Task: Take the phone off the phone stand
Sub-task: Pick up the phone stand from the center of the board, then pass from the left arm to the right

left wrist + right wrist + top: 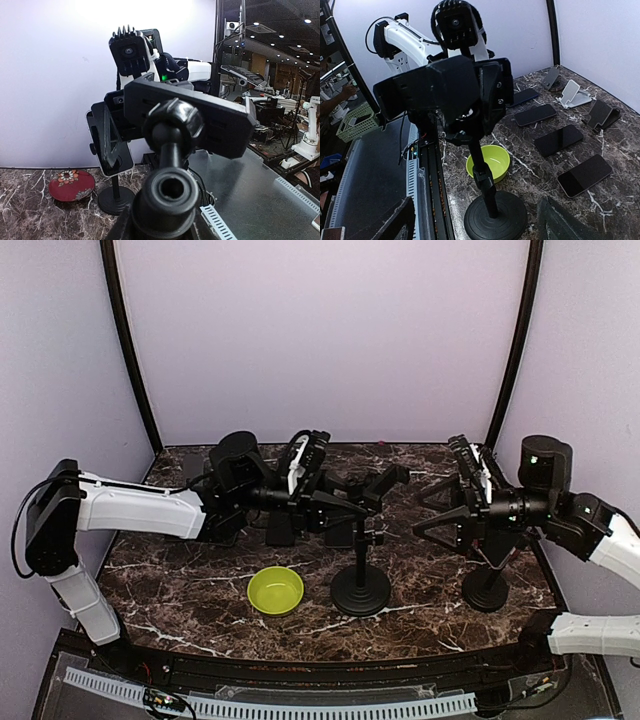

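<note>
Marble tabletop (180, 585) — dark, white-veined — between lilac walls (320, 340)

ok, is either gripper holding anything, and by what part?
Right gripper open, empty. Left gripper at the phone stand's clamp; hold cannot be told.

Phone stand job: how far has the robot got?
Nothing looks done: a phone sits clamped in the right stand. In hand: the right gripper is open beside that stand, and the left gripper, mostly closed, is at the middle stand. Left: grip the phone, pull it free and set it down.
</note>
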You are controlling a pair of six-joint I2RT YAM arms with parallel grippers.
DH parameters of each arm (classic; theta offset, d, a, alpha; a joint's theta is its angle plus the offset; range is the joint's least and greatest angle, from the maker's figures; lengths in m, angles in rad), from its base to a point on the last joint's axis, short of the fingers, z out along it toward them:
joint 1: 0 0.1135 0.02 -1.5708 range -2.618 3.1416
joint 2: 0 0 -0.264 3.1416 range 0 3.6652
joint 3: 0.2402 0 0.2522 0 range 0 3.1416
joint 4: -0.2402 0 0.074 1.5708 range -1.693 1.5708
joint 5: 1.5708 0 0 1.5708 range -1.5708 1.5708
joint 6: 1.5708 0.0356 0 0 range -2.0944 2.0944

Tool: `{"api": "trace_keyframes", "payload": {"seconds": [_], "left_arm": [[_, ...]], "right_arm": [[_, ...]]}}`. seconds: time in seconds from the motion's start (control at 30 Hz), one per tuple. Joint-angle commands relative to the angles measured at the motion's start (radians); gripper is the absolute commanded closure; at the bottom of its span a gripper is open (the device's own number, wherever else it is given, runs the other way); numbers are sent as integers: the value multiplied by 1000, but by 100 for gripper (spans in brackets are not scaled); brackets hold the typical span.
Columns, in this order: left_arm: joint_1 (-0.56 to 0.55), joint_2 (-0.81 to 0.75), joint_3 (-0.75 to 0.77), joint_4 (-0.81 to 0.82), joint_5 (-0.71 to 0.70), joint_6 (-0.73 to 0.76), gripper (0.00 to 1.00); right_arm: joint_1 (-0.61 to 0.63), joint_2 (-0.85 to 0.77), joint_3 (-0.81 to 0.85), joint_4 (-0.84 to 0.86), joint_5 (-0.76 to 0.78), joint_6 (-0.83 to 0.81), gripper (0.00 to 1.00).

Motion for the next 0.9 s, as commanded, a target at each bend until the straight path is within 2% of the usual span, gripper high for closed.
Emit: {"api": "trace_keyframes", "payload": {"seconds": [0.0, 0.33, 0.5, 0.87], "left_arm": [[7, -74, 66, 54, 53, -42, 91], [9, -78, 65, 89, 81, -102, 91], [19, -86, 55, 103, 64, -108, 92], [36, -75, 47, 134, 70, -133, 92]], "right_arm": [[76, 40, 1, 52, 73, -29, 18], [182, 107, -14, 135, 233, -71, 27], [214, 118, -39, 194, 240, -74, 33], [241, 131, -69, 247, 262, -73, 35]]}}
